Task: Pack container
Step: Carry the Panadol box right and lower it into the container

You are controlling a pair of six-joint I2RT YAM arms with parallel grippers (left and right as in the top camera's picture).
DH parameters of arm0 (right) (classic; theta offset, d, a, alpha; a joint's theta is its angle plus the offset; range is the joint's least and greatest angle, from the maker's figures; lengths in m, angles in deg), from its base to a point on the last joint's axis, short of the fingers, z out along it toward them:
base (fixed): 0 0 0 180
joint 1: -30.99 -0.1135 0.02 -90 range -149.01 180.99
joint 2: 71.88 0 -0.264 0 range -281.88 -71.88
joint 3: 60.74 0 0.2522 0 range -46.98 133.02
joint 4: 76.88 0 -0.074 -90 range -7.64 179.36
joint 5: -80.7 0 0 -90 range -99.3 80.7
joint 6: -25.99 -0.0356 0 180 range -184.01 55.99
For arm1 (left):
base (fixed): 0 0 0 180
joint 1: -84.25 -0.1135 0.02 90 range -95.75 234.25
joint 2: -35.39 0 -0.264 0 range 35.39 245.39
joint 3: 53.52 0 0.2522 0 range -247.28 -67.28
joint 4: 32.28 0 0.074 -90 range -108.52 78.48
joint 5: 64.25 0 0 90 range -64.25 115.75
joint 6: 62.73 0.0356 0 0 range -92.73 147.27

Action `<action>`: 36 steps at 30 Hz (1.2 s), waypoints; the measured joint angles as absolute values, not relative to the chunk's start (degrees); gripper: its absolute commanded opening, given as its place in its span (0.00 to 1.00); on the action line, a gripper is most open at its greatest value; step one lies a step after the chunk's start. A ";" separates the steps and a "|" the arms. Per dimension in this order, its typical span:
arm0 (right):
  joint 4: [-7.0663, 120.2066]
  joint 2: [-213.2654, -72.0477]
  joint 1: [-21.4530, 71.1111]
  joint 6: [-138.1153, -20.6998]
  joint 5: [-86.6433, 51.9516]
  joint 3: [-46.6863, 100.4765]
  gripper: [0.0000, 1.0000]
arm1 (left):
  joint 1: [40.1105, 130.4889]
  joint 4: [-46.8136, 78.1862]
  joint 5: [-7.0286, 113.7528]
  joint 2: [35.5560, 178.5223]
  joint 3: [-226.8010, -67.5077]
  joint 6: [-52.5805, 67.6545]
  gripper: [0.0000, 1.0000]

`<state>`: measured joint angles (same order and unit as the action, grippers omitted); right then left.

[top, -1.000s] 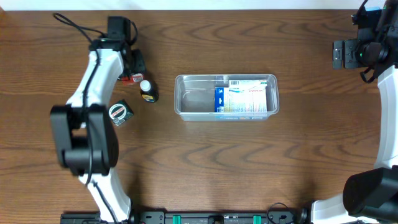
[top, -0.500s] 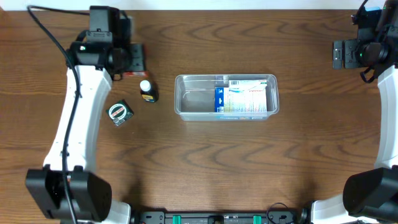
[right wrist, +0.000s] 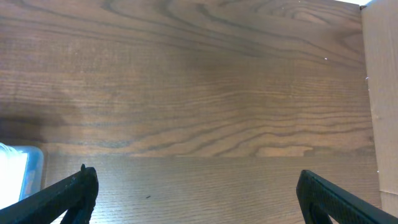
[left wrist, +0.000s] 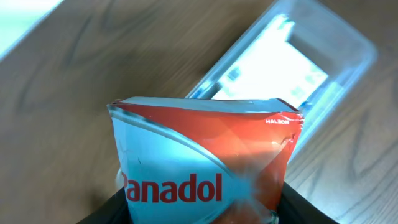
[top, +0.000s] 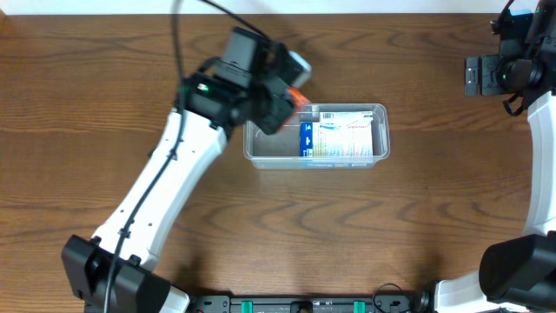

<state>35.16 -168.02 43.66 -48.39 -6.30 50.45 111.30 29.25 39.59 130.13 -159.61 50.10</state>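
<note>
The clear plastic container (top: 261, 153) lies mid-table with a white and blue box (top: 340, 137) in its right half. My left gripper (top: 295, 92) hovers over the container's far left corner, shut on a blue and red Panadol packet (left wrist: 205, 155). In the left wrist view the container (left wrist: 351, 53) and the box (left wrist: 280, 62) lie beyond the packet, past my left gripper (left wrist: 202, 208). My right gripper (top: 473, 76) is open and empty at the far right edge. In the right wrist view my right gripper (right wrist: 199, 199) is over bare wood, with a corner of the container (right wrist: 18, 171) at left.
The left arm (top: 165, 183) stretches diagonally from the front left and covers the table area left of the container. A pale board (right wrist: 380, 93) edges the table at the right of the right wrist view.
My left gripper has lifted the Panadol packet from the far left and carried it right, to above the container's left end. The small bottle and small square box are now hidden under the arm. The right arm is still.
</note>
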 measured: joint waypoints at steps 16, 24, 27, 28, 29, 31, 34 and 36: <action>35.16 -168.02 43.66 -48.41 -6.30 50.45 0.99 | 123.04 13.77 39.99 134.66 -156.95 56.68 0.50; 35.16 -168.02 43.66 -48.41 -6.30 50.45 0.99 | 127.43 12.07 39.99 142.24 -156.86 63.41 0.50; 35.16 -168.02 43.66 -48.41 -6.30 50.45 0.99 | 128.33 12.05 39.99 143.99 -156.77 66.91 0.51; 35.16 -168.02 43.66 -48.41 -6.30 50.45 0.99 | 128.41 12.05 39.99 144.51 -156.77 68.16 0.50; 35.16 -168.02 43.66 -48.41 -6.30 50.45 0.99 | 128.46 12.03 39.99 144.78 -156.77 68.83 0.50; 35.14 -168.02 43.66 -48.41 -6.30 50.45 0.99 | 128.46 11.94 39.96 145.39 -156.75 70.52 0.50; 35.16 -168.02 43.66 -48.41 -6.30 50.45 0.99 | 128.46 11.02 39.99 145.89 -156.75 71.98 0.51; 35.14 -168.02 43.66 -48.41 -6.30 50.45 0.99 | 128.46 10.08 39.96 145.89 -156.75 72.57 0.51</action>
